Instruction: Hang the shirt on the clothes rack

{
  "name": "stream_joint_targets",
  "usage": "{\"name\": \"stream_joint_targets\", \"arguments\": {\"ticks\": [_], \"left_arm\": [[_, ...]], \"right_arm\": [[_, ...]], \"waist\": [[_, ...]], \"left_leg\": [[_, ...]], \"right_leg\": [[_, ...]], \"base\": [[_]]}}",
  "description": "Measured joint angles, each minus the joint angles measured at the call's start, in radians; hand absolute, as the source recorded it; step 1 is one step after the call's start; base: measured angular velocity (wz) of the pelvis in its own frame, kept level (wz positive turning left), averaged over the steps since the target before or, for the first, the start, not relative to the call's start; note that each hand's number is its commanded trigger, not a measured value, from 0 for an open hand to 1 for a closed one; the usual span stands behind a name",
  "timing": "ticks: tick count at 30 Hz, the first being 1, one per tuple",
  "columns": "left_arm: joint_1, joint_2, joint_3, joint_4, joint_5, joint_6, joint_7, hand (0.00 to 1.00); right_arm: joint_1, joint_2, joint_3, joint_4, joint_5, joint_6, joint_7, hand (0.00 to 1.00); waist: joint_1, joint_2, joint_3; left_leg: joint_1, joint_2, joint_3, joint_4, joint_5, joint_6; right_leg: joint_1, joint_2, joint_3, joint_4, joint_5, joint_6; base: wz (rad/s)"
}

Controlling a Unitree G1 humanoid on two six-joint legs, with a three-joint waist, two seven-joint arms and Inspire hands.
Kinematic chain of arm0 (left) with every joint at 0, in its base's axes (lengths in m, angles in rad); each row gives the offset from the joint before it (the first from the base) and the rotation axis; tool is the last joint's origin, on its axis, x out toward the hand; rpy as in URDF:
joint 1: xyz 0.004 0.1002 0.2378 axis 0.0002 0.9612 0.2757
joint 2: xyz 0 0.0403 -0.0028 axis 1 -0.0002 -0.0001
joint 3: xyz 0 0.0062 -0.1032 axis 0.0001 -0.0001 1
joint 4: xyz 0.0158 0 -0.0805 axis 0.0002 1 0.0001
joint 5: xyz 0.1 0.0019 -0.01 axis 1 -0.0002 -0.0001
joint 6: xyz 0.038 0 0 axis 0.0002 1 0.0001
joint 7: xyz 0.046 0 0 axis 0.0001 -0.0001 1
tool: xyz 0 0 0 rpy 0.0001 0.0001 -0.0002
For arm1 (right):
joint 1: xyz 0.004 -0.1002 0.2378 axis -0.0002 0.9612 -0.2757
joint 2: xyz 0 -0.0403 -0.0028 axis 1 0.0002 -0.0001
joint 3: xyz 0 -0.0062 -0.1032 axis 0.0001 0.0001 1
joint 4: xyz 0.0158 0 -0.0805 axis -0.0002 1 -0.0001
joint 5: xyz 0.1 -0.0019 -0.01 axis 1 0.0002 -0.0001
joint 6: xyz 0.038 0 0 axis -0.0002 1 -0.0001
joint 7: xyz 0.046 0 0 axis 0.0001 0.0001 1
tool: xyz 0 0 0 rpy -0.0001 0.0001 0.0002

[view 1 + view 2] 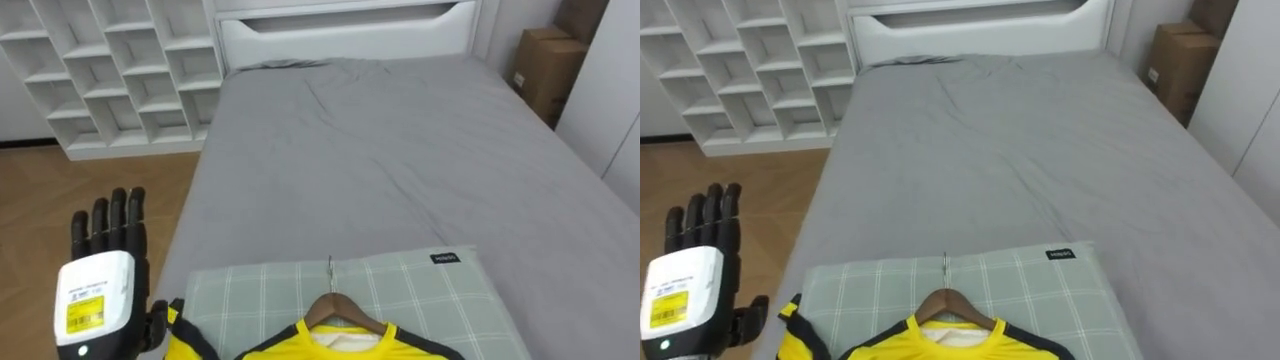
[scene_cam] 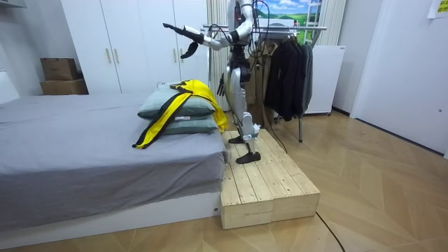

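Left eye: left hand raised at the near left edge of the bed, fingers straight and spread, empty. Yellow shirt on its wooden hanger lies on the plaid pillow, just right of that hand; the bar runs left-right, hook pointing far. Room view: right hand hangs low by the hip (left is nearer). Right eye: same layout.

Labels in view: a yellow printed sticker on the white back plate of my left hand, print illegible. A small black fabric tag on the green checked pillow, to my hand's right, has white lettering too small to read.
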Motion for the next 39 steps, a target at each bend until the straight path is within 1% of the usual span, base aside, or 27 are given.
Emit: {"name": "stream_joint_targets", "arguments": {"ticks": [3,4,7,10,13,18,20,21,22,24,27,30,32,33,35,37,38,39], "left_arm": [[-0.005,0.021,-0.041,-0.001,0.015,0.017,-0.034,0.00],[-0.008,0.022,-0.056,-0.001,0.015,0.022,-0.046,0.00],[-0.033,0.022,-0.103,-0.004,0.017,0.034,-0.084,0.00],[-0.054,0.022,-0.138,-0.026,0.030,0.035,-0.118,0.00],[-0.078,0.022,-0.158,-0.027,0.062,0.034,-0.152,0.00],[-0.110,0.019,-0.196,-0.026,0.064,0.041,-0.207,0.00],[-0.114,0.016,-0.204,-0.026,0.064,0.042,-0.224,0.00],[-0.114,0.016,-0.210,-0.026,0.064,0.045,-0.234,0.00],[-0.114,0.017,-0.214,-0.025,0.064,0.048,-0.247,0.00],[-0.115,0.017,-0.218,-0.019,0.064,0.054,-0.262,0.00],[-0.115,0.017,-0.223,-0.007,0.067,0.062,-0.281,0.00],[-0.119,0.017,-0.222,0.021,0.086,0.069,-0.299,0.00],[-0.119,0.017,-0.222,0.037,0.090,0.076,-0.302,0.00],[-0.120,0.014,-0.222,0.063,0.099,0.080,-0.303,0.00],[-0.120,0.011,-0.223,0.101,0.105,0.091,-0.315,0.00],[-0.120,0.005,-0.223,0.151,0.105,0.107,-0.334,0.00],[-0.120,0.001,-0.223,0.164,0.105,0.110,-0.337,0.00],[-0.120,-0.009,-0.223,0.192,0.105,0.117,-0.339,0.00]], "right_arm": [[-0.001,-0.001,-0.001,-0.001,-0.006,0.001,0.004,0.00],[-0.002,-0.001,-0.001,-0.004,-0.008,0.001,0.005,0.00],[-0.002,-0.001,0.000,-0.004,-0.008,0.000,0.005,0.00],[-0.004,-0.001,0.000,-0.003,-0.008,-0.001,0.001,0.00],[-0.003,-0.001,0.000,-0.009,-0.009,-0.008,0.000,0.00],[-0.009,0.000,0.000,-0.007,-0.013,-0.013,0.001,0.00],[-0.012,0.000,-0.001,-0.007,-0.013,-0.013,0.001,0.00],[-0.012,0.001,-0.004,-0.007,-0.017,-0.013,0.001,0.00],[-0.014,0.003,-0.017,-0.008,-0.028,-0.012,0.001,0.00],[-0.019,0.003,-0.022,-0.006,-0.032,-0.011,-0.002,0.00],[-0.021,0.003,-0.022,-0.007,-0.034,-0.010,-0.010,0.00],[-0.021,0.003,-0.023,-0.008,-0.041,-0.010,-0.011,0.00],[-0.023,0.003,-0.022,-0.008,-0.045,-0.009,-0.010,0.00],[-0.023,0.003,-0.022,-0.007,-0.045,-0.007,-0.010,0.00],[-0.023,0.004,-0.022,-0.008,-0.045,-0.005,-0.010,0.00],[-0.024,0.006,-0.024,-0.008,-0.045,0.002,-0.009,0.00],[-0.024,0.007,-0.027,-0.007,-0.047,0.002,-0.010,0.00],[-0.025,0.008,-0.039,0.000,-0.052,0.002,-0.010,0.00]], "waist": [[-0.018,0.000,-0.0003],[-0.026,0.000,-0.0003],[-0.028,0.000,-0.0002],[-0.028,0.000,-0.0003],[-0.029,0.001,-0.0007],[-0.031,0.002,0.0005],[-0.034,0.002,0.0007],[-0.042,0.003,0.0014],[-0.051,0.006,0.0028],[-0.057,0.010,0.0051],[-0.058,0.011,0.0074],[-0.059,0.009,0.0084],[-0.061,0.006,0.0106],[-0.061,0.003,0.0110],[-0.061,0.002,0.0099],[-0.060,-0.003,0.0087],[-0.060,-0.005,0.0084],[-0.058,-0.006,0.0080]], "left_leg": [[0.004,0.000,0.001,-0.001,0.000,0.000],[0.004,0.000,0.001,-0.004,0.000,0.000],[0.003,-0.001,0.003,-0.006,0.000,0.000],[0.002,-0.001,0.003,-0.006,0.000,0.000],[0.002,-0.001,0.003,-0.006,0.000,0.000],[0.003,-0.002,0.003,-0.008,0.000,0.000],[0.003,-0.002,0.004,-0.009,0.000,0.000],[0.003,-0.002,0.004,-0.009,0.000,0.000],[0.004,-0.002,0.004,-0.012,0.000,0.000],[0.006,-0.002,0.008,-0.020,0.000,0.000],[0.016,-0.002,0.022,-0.024,0.000,0.000],[0.019,-0.002,0.027,-0.025,0.000,0.000],[0.019,-0.002,0.027,-0.025,0.000,0.000],[0.020,-0.002,0.028,-0.025,0.000,0.000],[0.021,-0.002,0.028,-0.026,0.000,0.000],[0.022,-0.002,0.026,-0.026,0.000,0.000],[0.024,-0.002,0.025,-0.027,0.000,0.000],[0.031,-0.001,0.025,-0.030,0.000,0.000]], "right_leg": [[0.000,0.000,0.004,0.001,0.000,0.000],[0.000,0.000,0.006,0.001,0.000,0.000],[-0.002,0.000,0.021,0.001,0.000,0.000],[-0.002,0.000,0.027,0.001,0.000,0.000],[-0.001,0.000,0.025,0.001,0.000,0.000],[-0.003,0.000,0.030,0.000,0.000,0.000],[-0.004,0.000,0.031,-0.001,0.000,0.000],[-0.003,0.000,0.031,-0.001,0.000,0.000],[-0.003,0.000,0.032,-0.001,0.000,0.000],[-0.004,0.000,0.038,-0.001,0.000,0.000],[-0.003,0.000,0.052,-0.002,0.000,0.000],[-0.002,0.000,0.053,-0.002,0.000,0.000],[-0.003,0.000,0.053,-0.002,0.000,0.000],[-0.003,0.000,0.052,-0.001,0.000,0.000],[-0.003,0.000,0.052,-0.001,0.000,0.000],[-0.003,0.001,0.051,-0.001,0.000,0.000],[-0.003,0.001,0.053,0.000,0.000,0.000],[0.000,0.001,0.055,0.002,0.000,0.000]], "base": [[0.00],[0.00],[0.00],[0.00],[0.00],[0.00],[0.00],[0.00],[0.00],[-0.05],[-0.13],[-0.04],[0.00],[0.00],[0.00],[0.00],[0.00],[-0.04]]}}
